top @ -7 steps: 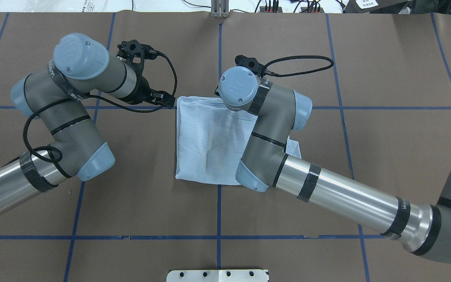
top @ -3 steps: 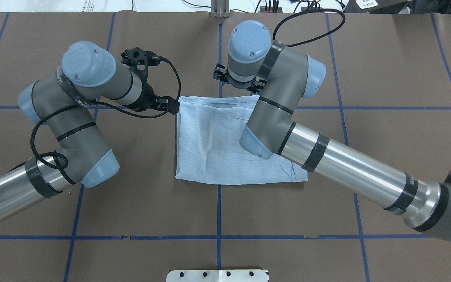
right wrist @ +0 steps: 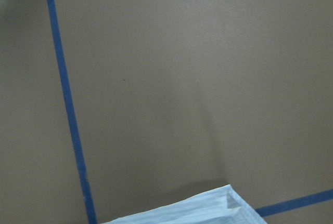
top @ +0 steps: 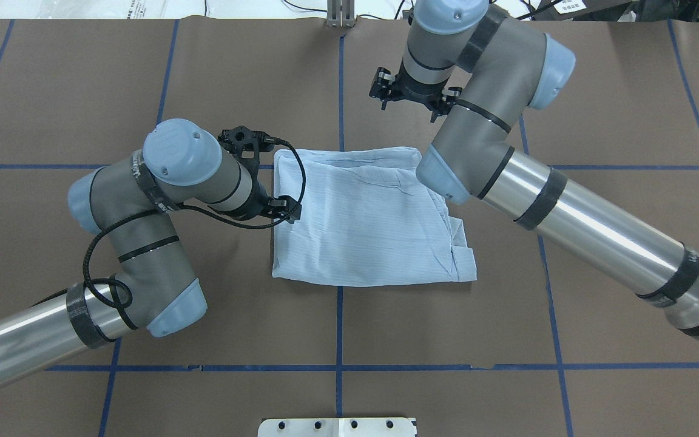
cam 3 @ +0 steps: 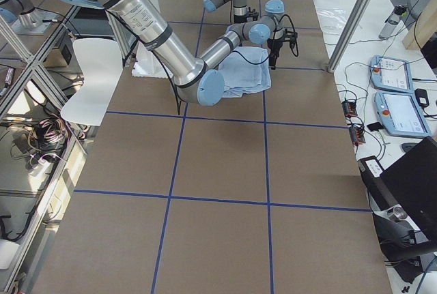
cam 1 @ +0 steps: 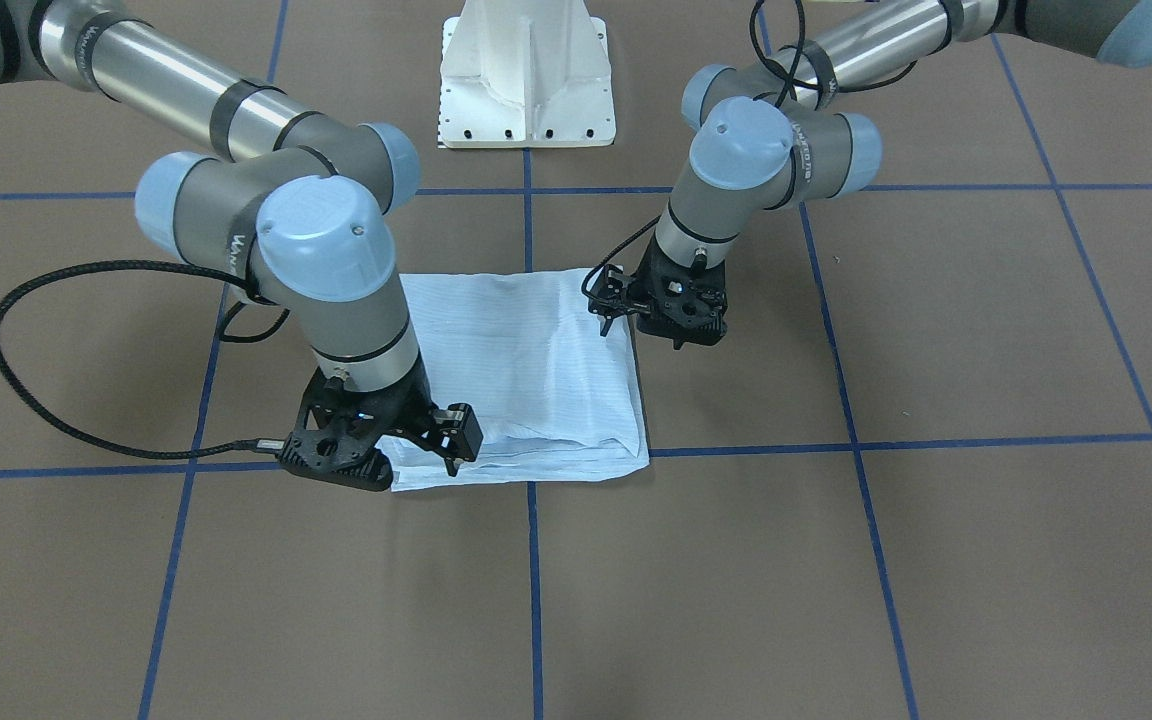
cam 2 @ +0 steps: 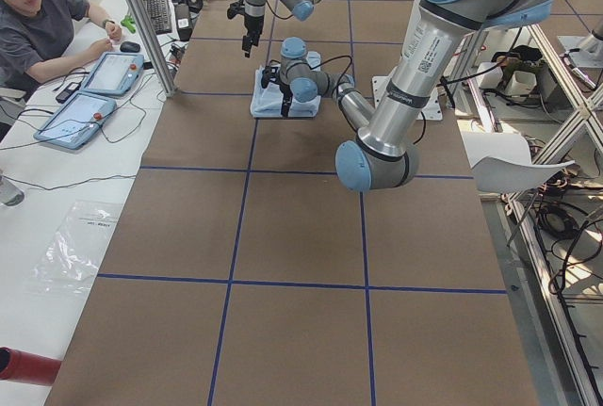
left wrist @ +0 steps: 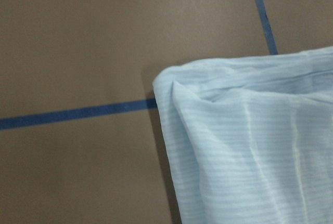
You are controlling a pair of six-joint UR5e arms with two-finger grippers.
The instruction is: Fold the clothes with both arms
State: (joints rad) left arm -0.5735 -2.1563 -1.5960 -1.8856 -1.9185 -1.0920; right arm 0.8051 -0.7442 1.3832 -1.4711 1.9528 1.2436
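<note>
The right arm (top: 483, 164) hid the upper right edge of the shirt (top: 361, 224) in the overhead view, and both wrist views cropped it at the bottom edge.

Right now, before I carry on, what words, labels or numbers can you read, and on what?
Nothing reads in full.
White lettering on the left arm: too blurred to read.
White lettering on the right arm: too blurred.
A white label at the table's far edge: too small.
The shirt: no print shows.

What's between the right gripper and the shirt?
Nothing: the overhead view shows only bare brown table cover between the right gripper and the shirt.
</note>
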